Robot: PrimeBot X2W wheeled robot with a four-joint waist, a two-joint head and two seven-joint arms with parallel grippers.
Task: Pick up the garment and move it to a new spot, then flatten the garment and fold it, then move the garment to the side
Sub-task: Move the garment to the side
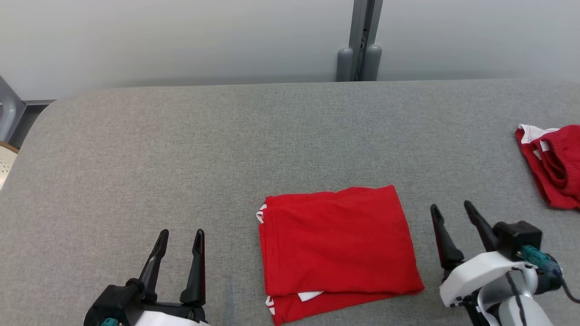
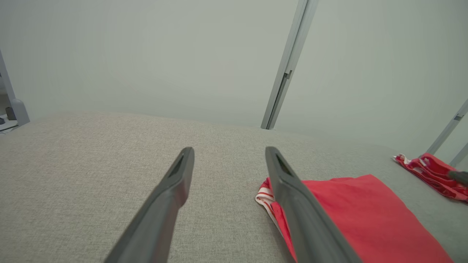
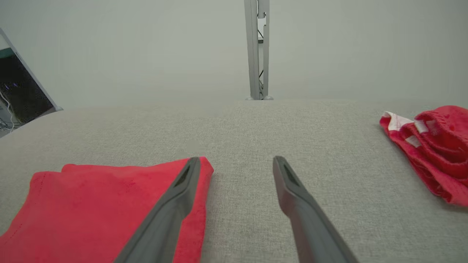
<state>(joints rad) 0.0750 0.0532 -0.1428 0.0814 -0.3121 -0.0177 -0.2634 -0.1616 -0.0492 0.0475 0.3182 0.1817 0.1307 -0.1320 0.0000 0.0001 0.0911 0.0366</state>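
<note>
Garment: red, folded flat on grey table, between both pairs of fingers, touching neither. Left gripper: spread wide, empty, just left of the garment. Right gripper: spread wide, empty, just right of it. Farther right of right fingers: crumpled red cloth.

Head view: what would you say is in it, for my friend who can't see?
A neatly folded red cloth garment with white trim lies on a grey fabric-covered table, between the robot's open left hand and open right hand, neither touching it. A crumpled red-and-white cloth heap sits at the far right.
</note>
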